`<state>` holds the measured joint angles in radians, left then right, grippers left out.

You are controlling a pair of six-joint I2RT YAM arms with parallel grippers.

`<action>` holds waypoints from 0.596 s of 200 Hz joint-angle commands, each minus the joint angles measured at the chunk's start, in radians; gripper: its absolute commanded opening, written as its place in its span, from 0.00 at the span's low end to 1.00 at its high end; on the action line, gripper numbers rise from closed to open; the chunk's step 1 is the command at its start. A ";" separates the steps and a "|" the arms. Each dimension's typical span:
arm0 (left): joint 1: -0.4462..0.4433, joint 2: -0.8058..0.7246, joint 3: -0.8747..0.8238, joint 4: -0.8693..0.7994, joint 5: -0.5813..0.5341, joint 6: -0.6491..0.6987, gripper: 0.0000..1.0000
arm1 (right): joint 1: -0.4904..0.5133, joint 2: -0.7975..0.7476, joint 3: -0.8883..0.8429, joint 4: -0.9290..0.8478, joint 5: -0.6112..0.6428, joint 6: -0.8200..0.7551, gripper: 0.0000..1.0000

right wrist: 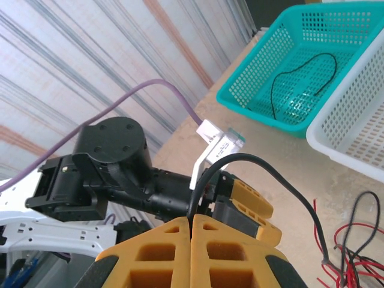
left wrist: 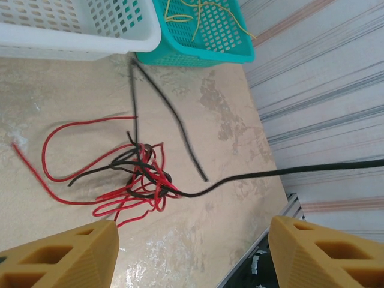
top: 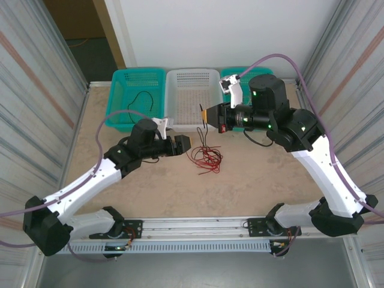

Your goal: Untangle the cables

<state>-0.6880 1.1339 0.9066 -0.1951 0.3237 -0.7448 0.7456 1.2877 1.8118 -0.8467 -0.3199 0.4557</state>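
Much bare table [top: 258, 180] around cables [top: 206, 158]

The left gripper [top: 183, 144] hovered just left of the cable tangle [top: 206, 158], jaws spread wide and empty. The right gripper [top: 209, 113], its arm folded beyond the tangle, pinched a black cable [right wrist: 240, 157] between closed fingers.

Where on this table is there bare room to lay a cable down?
Bare tabletop lies between the cable tangle and the near rail, toward the right arm. Crowded at the centre: the left claw, right claw and tangle bunch before the white basket.
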 commanded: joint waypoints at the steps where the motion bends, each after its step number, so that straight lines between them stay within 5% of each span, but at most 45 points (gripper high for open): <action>1: -0.011 0.023 -0.019 0.109 0.038 -0.053 0.67 | -0.010 -0.018 -0.017 0.047 -0.039 0.009 0.00; 81: -0.036 0.118 -0.026 0.164 0.040 -0.105 0.63 | -0.015 -0.050 -0.042 0.122 -0.096 0.029 0.00; 119: -0.038 0.175 -0.035 0.124 -0.027 -0.099 0.54 | -0.051 -0.084 -0.026 0.179 -0.136 0.044 0.00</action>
<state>-0.7223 1.2785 0.8848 -0.0616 0.3439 -0.8421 0.7254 1.2503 1.7687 -0.7444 -0.4061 0.4713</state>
